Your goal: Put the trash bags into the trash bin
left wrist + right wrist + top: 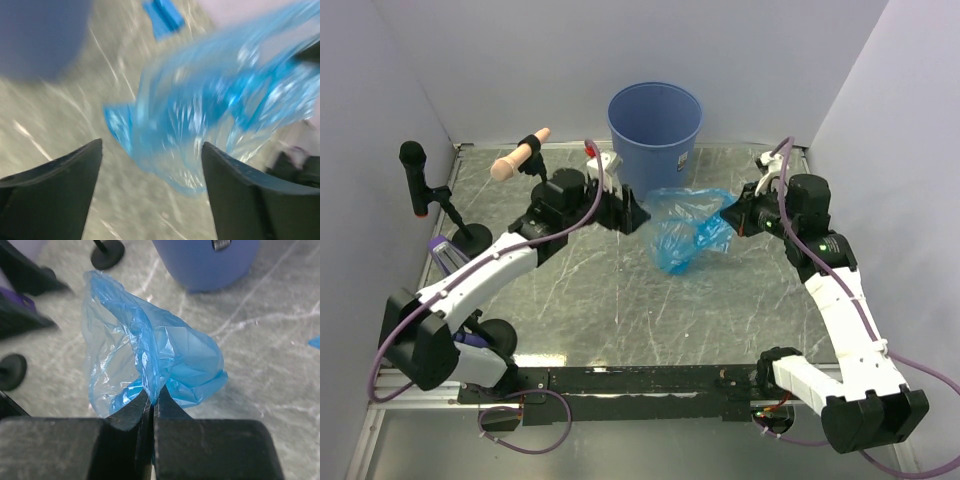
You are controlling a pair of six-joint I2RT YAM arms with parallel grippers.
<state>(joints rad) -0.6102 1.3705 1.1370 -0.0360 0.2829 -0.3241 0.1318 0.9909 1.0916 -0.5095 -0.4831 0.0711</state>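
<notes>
Clamping trash bag (688,228), right jaws; left jaws apart alongside; trash bin (655,125) behind; microphone (415,170) left.

— What's the table (620,300) like?
— Grey, marbled with pale veins.
— What stands on it?
— A blue bin (655,125), upright, at the middle of the far edge. On the left, a microphone stand (470,238) on a round black foot.
— Anything lying flat?
— A small blue packet (162,17), apart from the bin.
— And the bag (690,230)?
— It droops in front of the bin; I cannot tell whether its lower end rests on the surface.
</notes>
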